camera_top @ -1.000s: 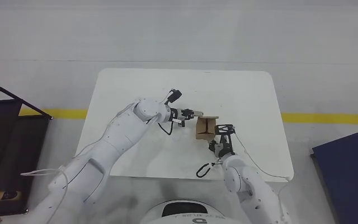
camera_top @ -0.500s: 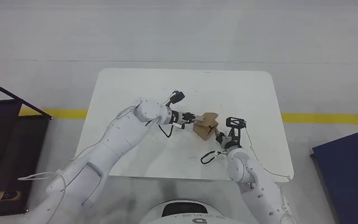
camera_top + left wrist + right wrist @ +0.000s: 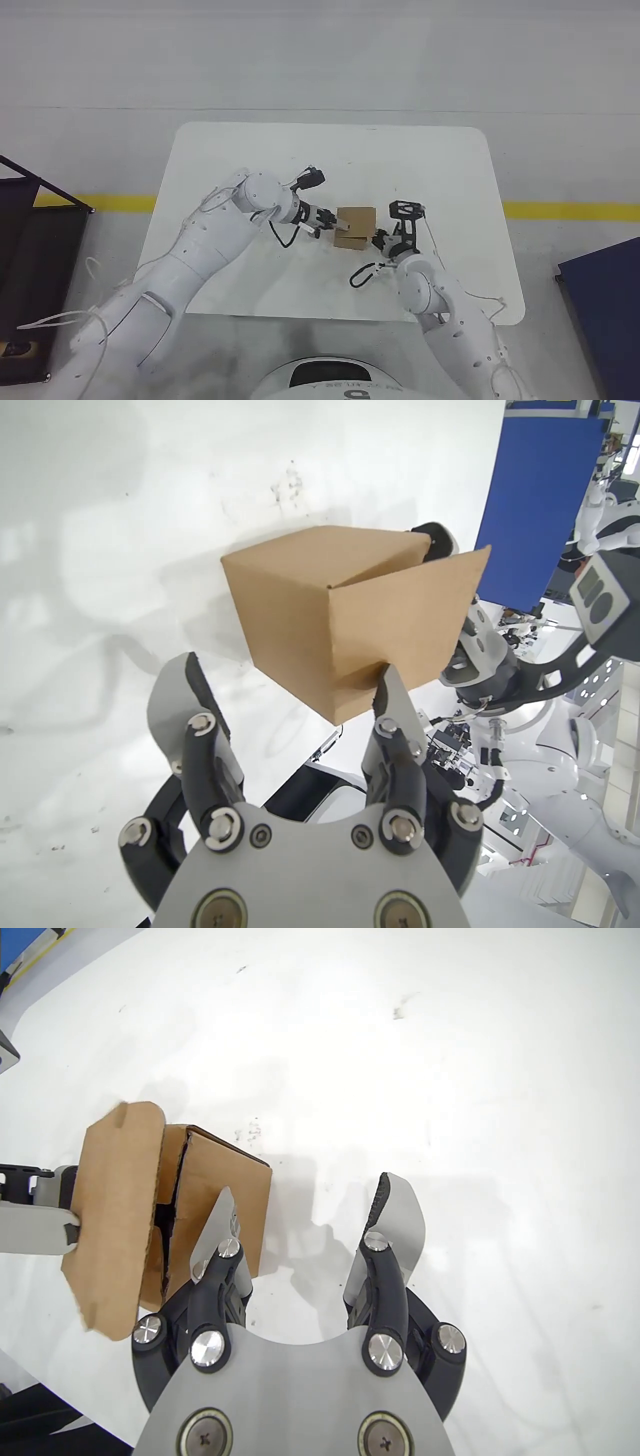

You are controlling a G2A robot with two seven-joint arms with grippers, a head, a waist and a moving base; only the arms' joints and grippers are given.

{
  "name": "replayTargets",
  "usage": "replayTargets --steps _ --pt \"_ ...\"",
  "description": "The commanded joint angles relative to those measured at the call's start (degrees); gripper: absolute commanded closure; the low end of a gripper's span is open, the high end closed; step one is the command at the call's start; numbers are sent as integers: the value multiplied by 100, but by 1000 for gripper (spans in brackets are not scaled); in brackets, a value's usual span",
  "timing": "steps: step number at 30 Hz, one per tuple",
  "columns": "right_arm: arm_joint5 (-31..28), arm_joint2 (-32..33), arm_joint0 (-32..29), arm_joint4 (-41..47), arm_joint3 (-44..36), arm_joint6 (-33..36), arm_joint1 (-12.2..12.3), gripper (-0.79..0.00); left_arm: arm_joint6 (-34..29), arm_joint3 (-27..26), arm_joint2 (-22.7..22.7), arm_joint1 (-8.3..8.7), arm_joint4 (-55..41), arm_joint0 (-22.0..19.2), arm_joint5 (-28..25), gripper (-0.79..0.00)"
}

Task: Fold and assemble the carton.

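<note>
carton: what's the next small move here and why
Probably push the open flap shut against the carton with the left gripper: one of its fingertips touches the flap's edge, and the open right gripper sits at the carton's other side to brace it.

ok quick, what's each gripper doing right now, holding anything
Left gripper: open, one tip touching the carton at a flap edge, gripping nothing.
Right gripper: open, right beside the carton, gripping nothing.

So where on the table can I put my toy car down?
The table is bare all along its far edge, beyond the carton. The middle is crowded: the left end effector and right end effector flank the carton.
</note>
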Motion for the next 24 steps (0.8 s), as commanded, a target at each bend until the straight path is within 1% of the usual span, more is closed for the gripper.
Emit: replayTargets --steps 1,5,8,9,12,16,19,24 --pt "-52 -50 65 16 18 36 -12 -526 -5 -97 -73 42 47 58 52 -391" --pt "-89 -60 136 40 9 76 -22 -526 -23 -297 -205 128 181 195 152 -379" --pt "-41 119 90 98 -98 63 -5 -523 -51 -417 -255 181 331 287 239 -351" --pt "-27 200 49 120 -174 53 5 -526 -61 -452 -263 194 372 312 260 -339" --pt "-55 461 -145 369 -528 -1 29 -526 -78 -550 -299 221 420 366 305 -339" --pt "-360 617 -356 814 -942 55 45 -523 -66 -646 -338 241 440 397 327 -348" --pt "-561 452 -297 844 -915 294 41 -526 -56 -685 -352 249 454 409 331 -348" --pt "-494 80 -1 635 -551 503 0 -523 -40 -747 -358 257 454 445 324 -342"
